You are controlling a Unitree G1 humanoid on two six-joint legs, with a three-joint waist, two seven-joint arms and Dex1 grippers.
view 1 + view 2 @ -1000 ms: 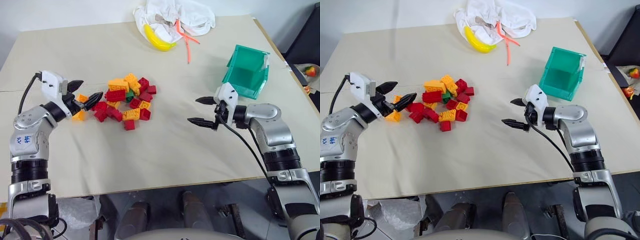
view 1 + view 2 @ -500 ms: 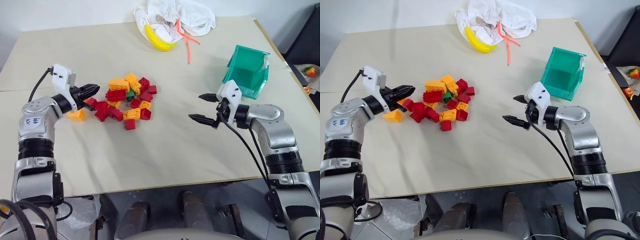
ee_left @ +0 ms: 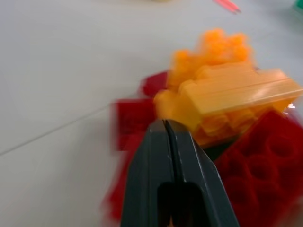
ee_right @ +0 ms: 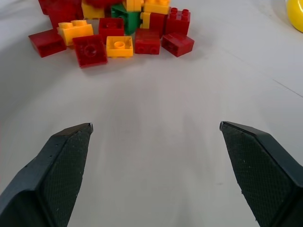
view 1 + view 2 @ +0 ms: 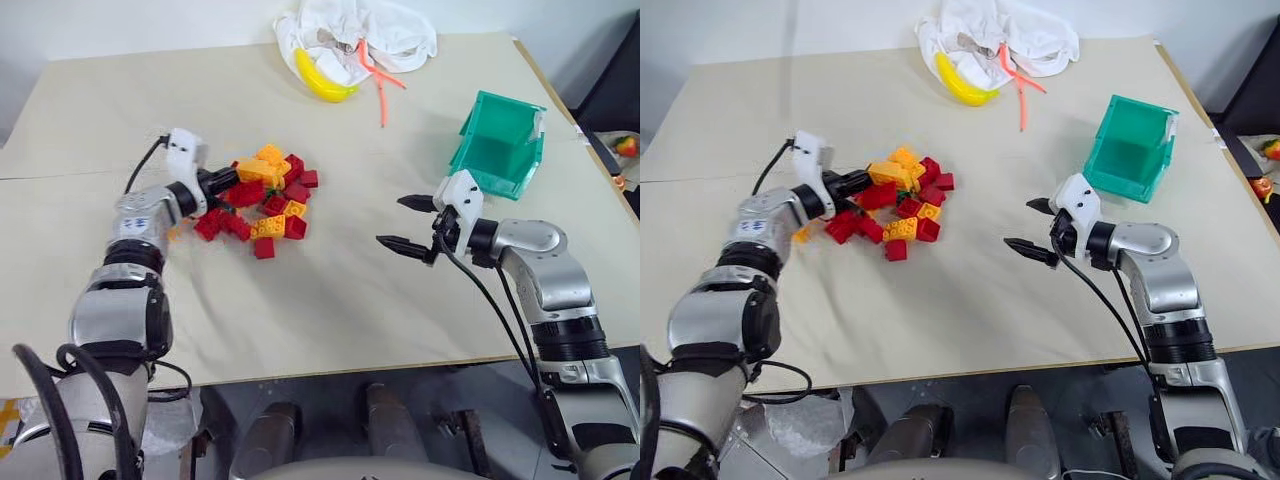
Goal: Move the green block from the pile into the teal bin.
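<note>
The pile [image 5: 262, 200] of red, orange and yellow bricks lies left of the table's middle. The green block [image 4: 127, 18] sits among them, wedged between red and yellow bricks in the middle of the pile. My left gripper [image 5: 228, 178] is shut with nothing between its fingers. Its tips [image 3: 165, 124] press against an orange brick [image 3: 227, 94] at the pile's left edge. My right gripper [image 5: 390, 221] hovers open over bare table between the pile and the teal bin [image 5: 505, 105]. The bin stands at the right, open and empty.
A banana [image 5: 318, 78], a crumpled white cloth [image 5: 360, 30] and an orange strip [image 5: 380, 95] lie at the table's far edge. The table's right edge runs just past the bin, with a small fruit [image 5: 627, 145] beyond it.
My left gripper closed and pushed right into the pile's left edge. The right gripper stayed where it was, open.
</note>
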